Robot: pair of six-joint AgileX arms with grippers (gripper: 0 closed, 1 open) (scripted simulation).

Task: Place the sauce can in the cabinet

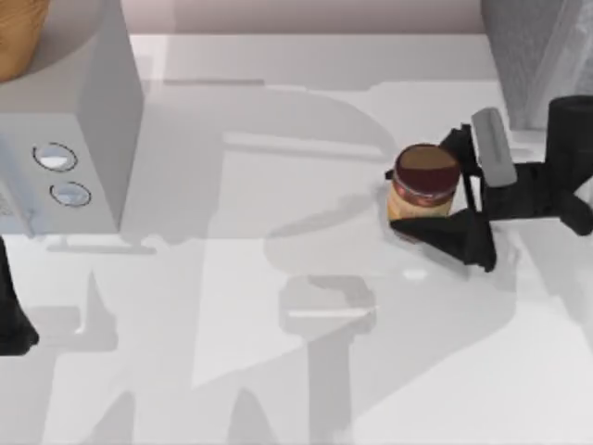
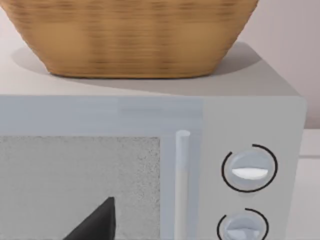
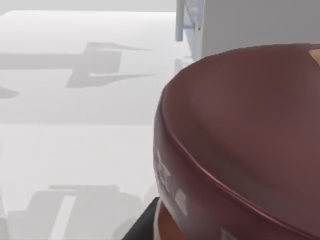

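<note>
The sauce can (image 1: pixel 424 176) stands upright right of the table's middle, with a maroon top, a red band and an orange-yellow label. My right gripper (image 1: pixel 433 187) reaches in from the right, one black finger on each side of the can, shut on it. In the right wrist view the can's maroon top (image 3: pixel 250 130) looms very close. The cabinet (image 1: pixel 533 51), grey and speckled, rises at the back right, just behind the right arm. My left arm (image 1: pixel 11 320) is parked at the left edge of the table.
A smooth light-grey box with two round knobs (image 1: pixel 69 139) stands at the back left, its front and handle (image 2: pixel 182 175) close in the left wrist view. A woven basket (image 2: pixel 130 35) sits on top of it. White tabletop (image 1: pixel 278 352) stretches between the arms.
</note>
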